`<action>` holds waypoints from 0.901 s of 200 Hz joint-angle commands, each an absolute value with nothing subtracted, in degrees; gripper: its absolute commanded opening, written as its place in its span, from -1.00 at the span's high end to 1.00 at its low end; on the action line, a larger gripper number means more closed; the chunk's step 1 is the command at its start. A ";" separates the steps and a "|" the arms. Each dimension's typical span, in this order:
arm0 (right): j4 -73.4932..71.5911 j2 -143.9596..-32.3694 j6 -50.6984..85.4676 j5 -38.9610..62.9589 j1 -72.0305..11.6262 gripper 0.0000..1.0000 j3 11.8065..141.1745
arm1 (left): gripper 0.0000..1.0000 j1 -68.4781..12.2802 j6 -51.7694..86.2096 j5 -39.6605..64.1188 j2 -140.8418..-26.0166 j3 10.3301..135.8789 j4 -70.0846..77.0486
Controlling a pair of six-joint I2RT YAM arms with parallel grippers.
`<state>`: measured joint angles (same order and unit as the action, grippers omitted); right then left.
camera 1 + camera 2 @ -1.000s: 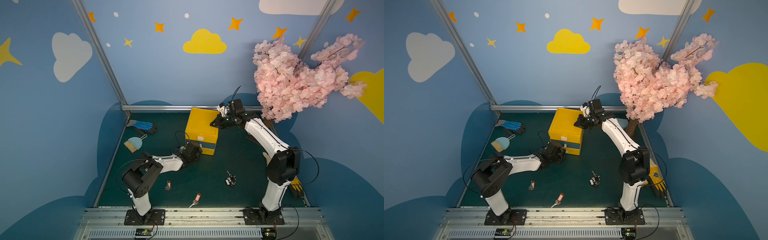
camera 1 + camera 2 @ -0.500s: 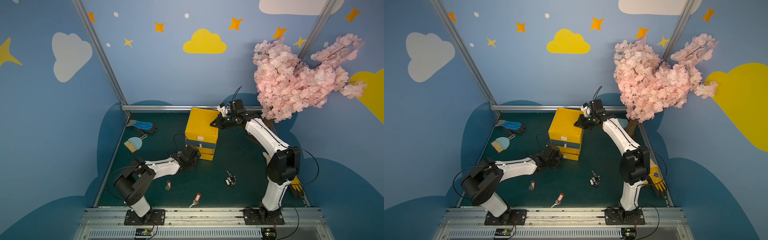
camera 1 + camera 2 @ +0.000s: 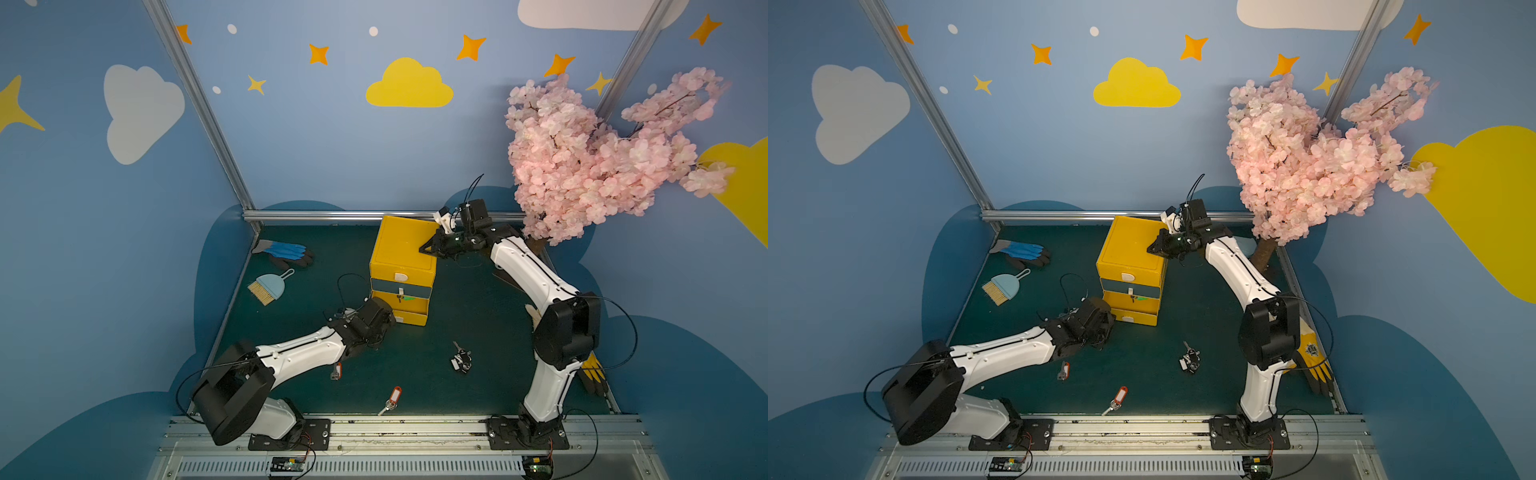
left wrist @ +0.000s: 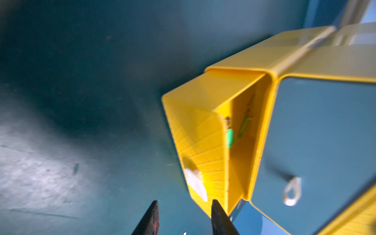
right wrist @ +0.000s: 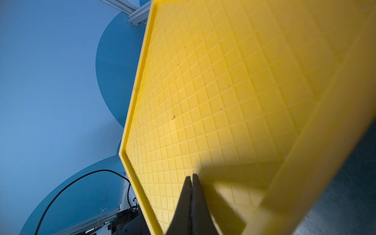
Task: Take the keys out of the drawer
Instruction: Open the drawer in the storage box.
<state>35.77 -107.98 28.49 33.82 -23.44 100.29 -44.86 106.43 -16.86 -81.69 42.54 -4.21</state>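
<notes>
The left fingers (image 4: pixel 151 217) stand apart with nothing between them, just short of the white pull on the open yellow drawer (image 4: pixel 195 130), where a green-tagged key (image 4: pixel 230 138) lies. The right fingers (image 5: pixel 183 203) are pressed together on top of the cabinet (image 3: pixel 399 245). On the bench (image 3: pixel 478 316) lie a black-and-white bunch (image 3: pixel 461 360), an orange-tagged key (image 3: pixel 395 395) and a second tagged key (image 3: pixel 336 370).

Dark green table mat (image 3: pixel 469 299), blue glove (image 3: pixel 286 251) with black fingertips lying flat near the back left corner, pale blue hand brush (image 3: pixel 268 287) with straw bristles just in front of it, pink blossom tree (image 3: pixel 590 166) at back right, yellow glove (image 3: pixel 1312 357) at the right edge, blue wall with yellow cloud (image 3: pixel 409 85) and orange star (image 3: pixel 471 47)
</notes>
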 commanded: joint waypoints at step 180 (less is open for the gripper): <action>51.04 -115.75 27.16 28.52 -24.77 0.91 101.51 | 0.11 -42.20 113.90 -15.14 -82.62 39.61 -8.84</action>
